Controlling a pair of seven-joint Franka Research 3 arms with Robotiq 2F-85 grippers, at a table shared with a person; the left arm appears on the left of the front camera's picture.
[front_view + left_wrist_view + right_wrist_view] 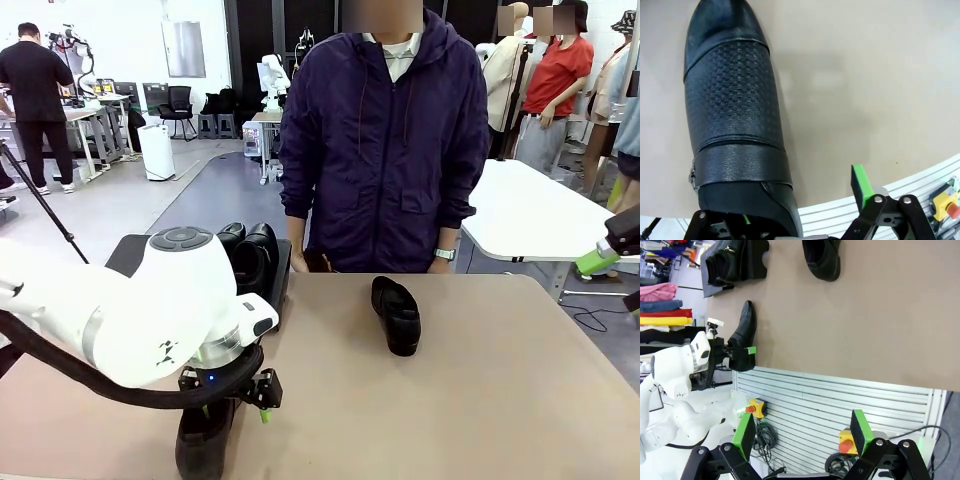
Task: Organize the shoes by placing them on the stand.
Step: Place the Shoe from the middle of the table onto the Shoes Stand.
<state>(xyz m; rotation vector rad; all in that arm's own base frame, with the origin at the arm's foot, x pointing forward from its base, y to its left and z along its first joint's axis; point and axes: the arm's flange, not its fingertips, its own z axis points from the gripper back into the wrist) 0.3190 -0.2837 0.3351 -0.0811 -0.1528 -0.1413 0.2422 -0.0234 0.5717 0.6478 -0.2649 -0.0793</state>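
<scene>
Nearest: left arm's white wrist, low over the table's (500, 400) near-left corner.
Left gripper (235, 410): jaws spread wide and straddling one side wall of the near shoe's opening. In the left wrist view one green pad (860, 182) stood apart from the leather with bare table between, and the other was mostly hidden inside the shoe's opening. Nothing was clamped.
Near shoe, place: flat on the table, heel end at the robot-side edge, toe pointing across toward the far side.
Near shoe, look: glossy black, with a smooth rounded toe, an embossed grid-textured band over the top, then a plain strap with a small metal buckle at its side.
Middle shoe (397, 315): alone near the table's centre, black and shiny, opening up, heel toward the robot's side, close to the far edge.
Pair of shoes (250, 250): side by side on the stand (128, 252), touching or nearly so.
Stand, place: far-left corner of the table, matte black. A bare strip of panel showed left of the pair, and the arm hid the rest.
Open room: a wide bare tabletop right of the middle shoe, and a clear stretch between the near shoe and the stand.
Far edge: a person (380, 150) in a dark purple jacket stood against it, just behind the middle shoe.
Right gripper (802, 435): fingers fully apart, empty, held off the table's right side.
</scene>
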